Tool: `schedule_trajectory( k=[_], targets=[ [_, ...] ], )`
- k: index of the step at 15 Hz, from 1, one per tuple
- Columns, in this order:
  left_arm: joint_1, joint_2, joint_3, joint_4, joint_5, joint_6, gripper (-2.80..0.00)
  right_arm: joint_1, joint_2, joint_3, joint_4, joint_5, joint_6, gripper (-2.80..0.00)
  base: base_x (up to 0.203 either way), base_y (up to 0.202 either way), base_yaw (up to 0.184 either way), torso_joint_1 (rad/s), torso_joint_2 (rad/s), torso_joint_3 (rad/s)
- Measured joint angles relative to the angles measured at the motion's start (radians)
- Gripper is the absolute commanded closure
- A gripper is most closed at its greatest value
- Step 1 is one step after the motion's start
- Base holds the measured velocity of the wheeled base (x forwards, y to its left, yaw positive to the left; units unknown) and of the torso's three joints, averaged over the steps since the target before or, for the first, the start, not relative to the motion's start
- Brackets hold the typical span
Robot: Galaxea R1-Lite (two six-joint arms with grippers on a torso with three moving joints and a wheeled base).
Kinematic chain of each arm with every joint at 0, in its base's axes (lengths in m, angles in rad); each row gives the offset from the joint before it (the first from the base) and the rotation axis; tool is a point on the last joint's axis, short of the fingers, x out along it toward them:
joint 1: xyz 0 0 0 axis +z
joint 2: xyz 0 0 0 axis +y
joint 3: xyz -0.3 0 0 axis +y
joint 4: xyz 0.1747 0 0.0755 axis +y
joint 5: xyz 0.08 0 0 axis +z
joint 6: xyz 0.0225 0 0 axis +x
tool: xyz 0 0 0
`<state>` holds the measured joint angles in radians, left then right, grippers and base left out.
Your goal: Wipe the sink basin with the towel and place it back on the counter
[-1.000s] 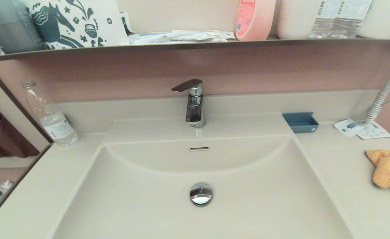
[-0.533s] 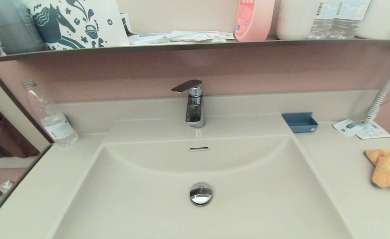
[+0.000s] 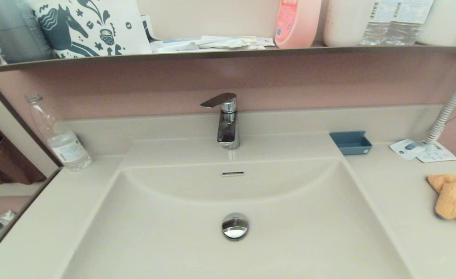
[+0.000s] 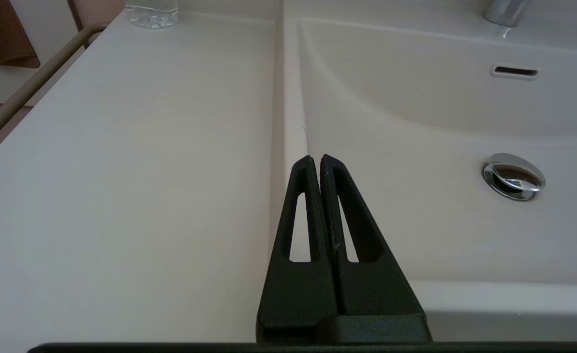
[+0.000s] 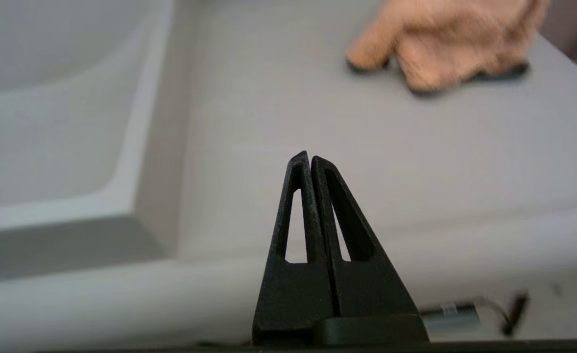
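The beige sink basin [image 3: 173, 236] fills the middle of the head view, with its chrome drain plug [image 3: 235, 226] and overflow slot [image 3: 233, 173]. The orange-peach towel [image 3: 455, 199] lies crumpled on the counter [image 3: 398, 205] at the right edge. Neither arm shows in the head view. My right gripper [image 5: 309, 158] is shut and empty, low at the counter's front edge, with the towel [image 5: 445, 39] well ahead of it. My left gripper [image 4: 316, 159] is shut and empty near the basin's front left rim [image 4: 288, 98].
A chrome faucet [image 3: 226, 120] stands behind the basin. A water bottle [image 3: 59, 135] is at the back left, a blue dish [image 3: 351, 142] and leaflets [image 3: 422, 151] at the back right by a coiled hose [image 3: 451, 104]. A cluttered shelf [image 3: 228, 52] runs above.
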<state>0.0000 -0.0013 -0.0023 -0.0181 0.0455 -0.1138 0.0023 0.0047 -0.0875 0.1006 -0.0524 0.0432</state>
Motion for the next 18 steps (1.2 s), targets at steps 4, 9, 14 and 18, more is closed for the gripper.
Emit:
schedule_trajectory(
  k=[4, 9, 14, 18],
  targets=[
    [0.000, 0.000, 0.000, 0.000, 0.000, 0.000, 0.00, 0.000, -0.005, 0.076, -0.099, 0.031, -0.051, 0.00, 0.000, 0.000, 0.000, 0.000, 0.00, 0.000],
    [0.000, 0.000, 0.000, 0.000, 0.000, 0.000, 0.00, 0.000, -0.005, 0.084, -0.105, 0.032, -0.059, 0.00, 0.000, 0.000, 0.000, 0.000, 0.00, 0.000],
    [0.000, 0.000, 0.000, 0.000, 0.000, 0.000, 0.00, 0.000, -0.005, 0.086, -0.105, 0.031, -0.054, 0.00, 0.000, 0.000, 0.000, 0.000, 0.00, 0.000],
    [0.000, 0.000, 0.000, 0.000, 0.000, 0.000, 0.00, 0.000, -0.005, 0.086, -0.105, 0.030, -0.027, 0.00, 0.000, 0.000, 0.000, 0.000, 0.00, 0.000]
  ],
)
